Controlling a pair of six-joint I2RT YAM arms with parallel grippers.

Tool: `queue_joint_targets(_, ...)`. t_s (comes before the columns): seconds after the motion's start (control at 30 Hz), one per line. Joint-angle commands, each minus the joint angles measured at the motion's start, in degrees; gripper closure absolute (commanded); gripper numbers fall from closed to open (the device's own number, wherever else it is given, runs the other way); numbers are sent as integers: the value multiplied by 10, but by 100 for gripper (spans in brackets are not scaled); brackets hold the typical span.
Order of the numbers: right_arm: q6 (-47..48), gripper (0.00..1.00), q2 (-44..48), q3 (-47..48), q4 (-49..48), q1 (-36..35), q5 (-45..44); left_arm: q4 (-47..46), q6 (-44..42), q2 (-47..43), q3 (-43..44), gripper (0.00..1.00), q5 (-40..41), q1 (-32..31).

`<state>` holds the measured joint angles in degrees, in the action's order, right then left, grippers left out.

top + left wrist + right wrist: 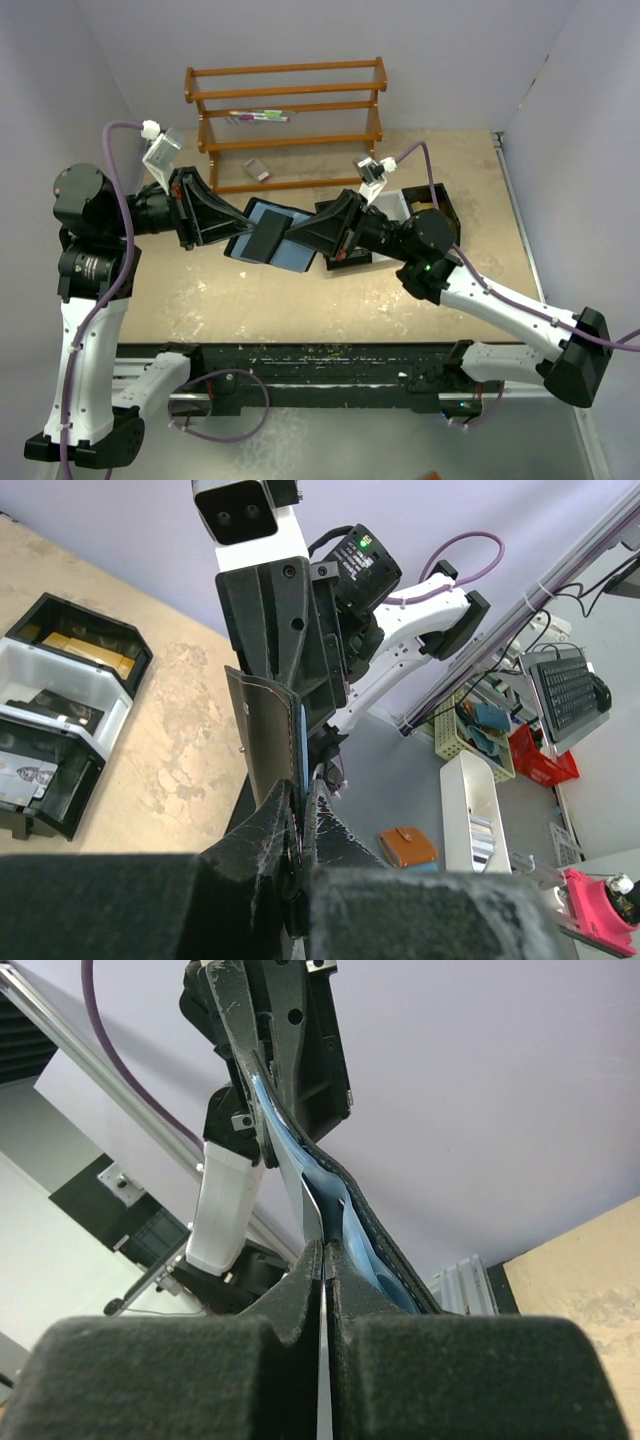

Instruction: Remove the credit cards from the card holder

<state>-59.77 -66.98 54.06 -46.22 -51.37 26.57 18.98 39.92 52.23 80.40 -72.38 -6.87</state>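
The card holder (270,236) hangs open in the air over the middle of the table, blue-grey lining up, held between both grippers. My left gripper (236,230) is shut on its left edge. In the left wrist view the fingertips (318,798) pinch the black flap (262,735). My right gripper (305,238) is at its right side. In the right wrist view the right gripper (325,1252) is shut on a thin pale card (308,1200), seen edge-on, beside the blue lining (372,1242). I cannot tell the card's colour.
A wooden rack (285,120) stands at the back with pens (258,117) on a shelf and a small grey-white block (257,171) below. The black-and-white tray (425,203) sits behind my right arm, and its far compartment holds something orange-tan (85,652).
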Motion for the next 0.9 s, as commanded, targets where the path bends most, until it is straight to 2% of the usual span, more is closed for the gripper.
queue_joint_targets(0.0,2,94,18,-3,-23,-2,-21,1,-1,-9,8,100,-1,0)
queue_joint_targets(0.03,-2,87,16,-4,-27,-2,-16,3,-2,-8,7,100,-1,0)
queue_joint_targets(0.17,-35,79,-10,-9,-85,-2,-4,4,3,-5,9,100,1,0)
queue_joint_targets(0.33,-51,78,-28,-1,-117,-6,4,0,15,1,9,100,2,0)
queue_joint_targets(0.5,-51,83,-28,2,-125,-7,6,-14,31,3,7,100,-2,0)
queue_joint_targets(0.67,-51,100,-20,-10,-124,-7,20,-23,37,5,7,100,-7,0)
queue_joint_targets(0.87,-48,100,26,-52,-105,2,23,-2,12,7,11,100,-6,0)
